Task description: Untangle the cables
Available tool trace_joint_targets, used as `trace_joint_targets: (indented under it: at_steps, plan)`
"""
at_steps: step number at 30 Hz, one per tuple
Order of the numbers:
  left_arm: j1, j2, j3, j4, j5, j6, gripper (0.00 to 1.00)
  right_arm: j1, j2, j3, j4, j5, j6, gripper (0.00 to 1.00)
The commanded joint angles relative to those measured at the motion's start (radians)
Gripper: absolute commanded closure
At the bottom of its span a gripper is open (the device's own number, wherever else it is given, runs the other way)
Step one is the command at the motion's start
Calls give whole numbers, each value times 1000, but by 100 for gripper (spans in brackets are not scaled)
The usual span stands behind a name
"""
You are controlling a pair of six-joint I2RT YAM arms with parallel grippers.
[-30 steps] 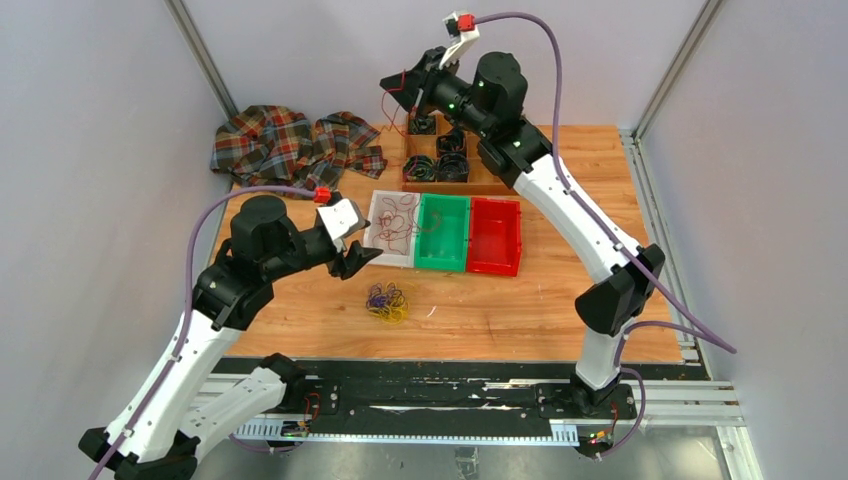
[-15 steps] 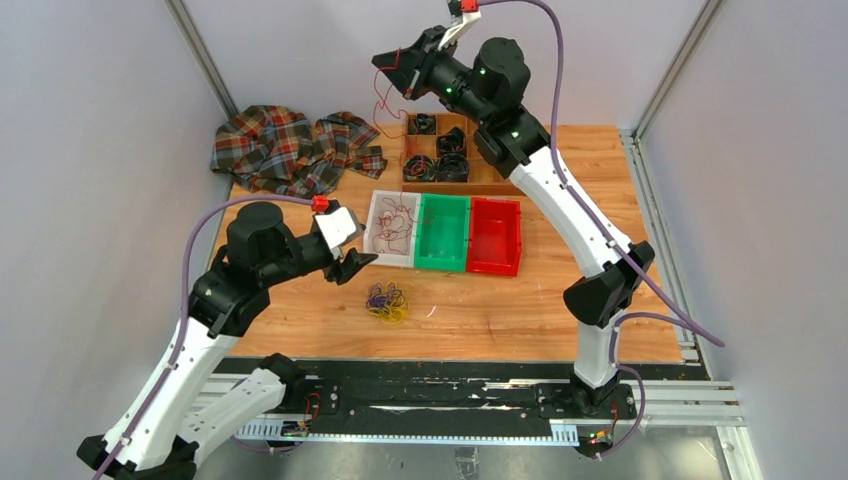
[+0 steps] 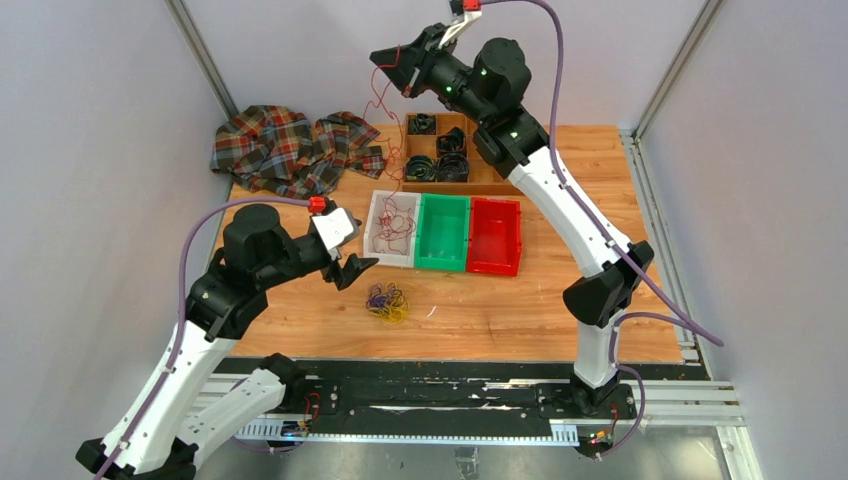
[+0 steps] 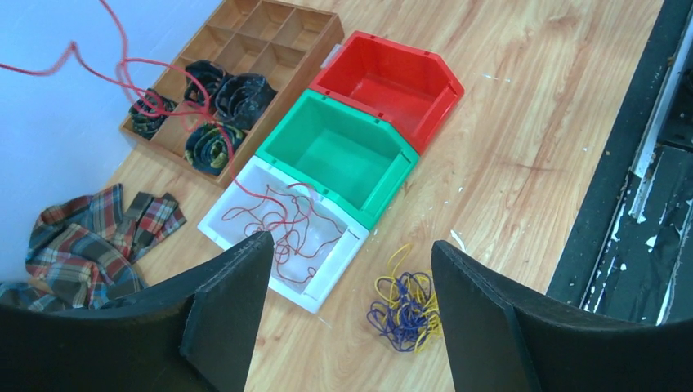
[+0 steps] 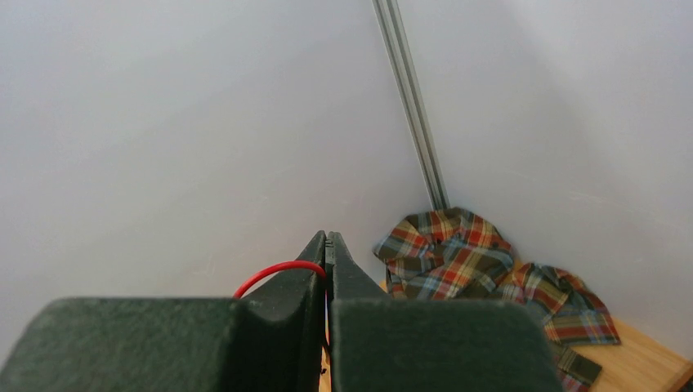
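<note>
Red cable (image 3: 378, 100) clamped in the closed right gripper (image 3: 388, 62), held high above the wooden divider tray (image 4: 278, 24), trailing down into the white bin (image 3: 390, 263), blue and yellow cables (image 3: 387, 300) heaped on the counter (image 3: 500, 310), left gripper (image 3: 355, 268) held apart nearby.

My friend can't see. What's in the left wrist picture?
Red cables lie tangled in a white bin, one strand rising away. The green bin and red bin are empty; a yellow and purple tangle lies nearby. The left gripper has open jaws.
</note>
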Motion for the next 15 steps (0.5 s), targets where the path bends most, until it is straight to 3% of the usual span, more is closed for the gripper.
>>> trace_joint_targets:
  at_steps: [1, 5, 15]
  plan:
    - [5, -17, 3, 11, -9, -7, 24, 16, 22, -98, 24, -5, -2, 99]
    - [5, -24, 11, 8, -20, 1, 24, 15, 34, -179, 14, 23, -52, 99]
    - [6, -37, 19, -1, -35, -6, 23, 19, 110, -151, -32, 39, -82, 99]
